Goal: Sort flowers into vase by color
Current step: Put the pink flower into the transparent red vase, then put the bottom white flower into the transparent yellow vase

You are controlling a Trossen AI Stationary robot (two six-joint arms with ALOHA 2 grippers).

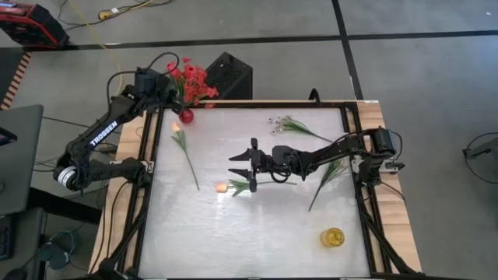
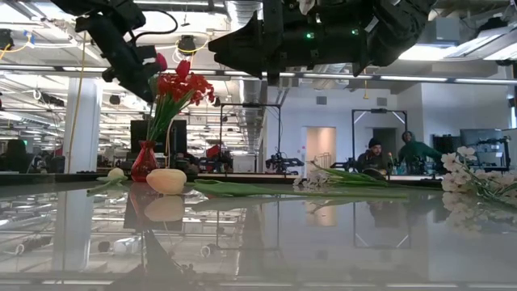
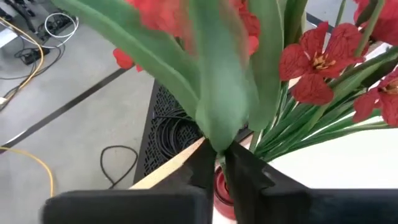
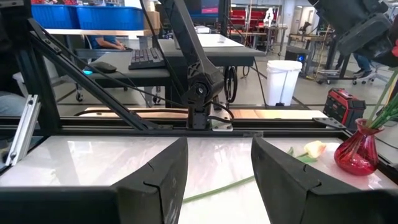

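Left gripper [image 3: 221, 163] sits above the red vase [image 1: 187, 116] at the worktop's far left corner — fingers pinched narrow on the stem of a green-leaved flower [image 3: 217, 93] among the red blooms [image 1: 193, 80]. Right gripper [image 1: 241, 166] hovers over mid-worktop, jaws wide and empty. Pale tulips [image 1: 221, 187] and a white sprig [image 1: 289, 124] lie on the worktop [image 1: 257, 233] — a yellow vase [image 1: 333, 237] near the right front corner.
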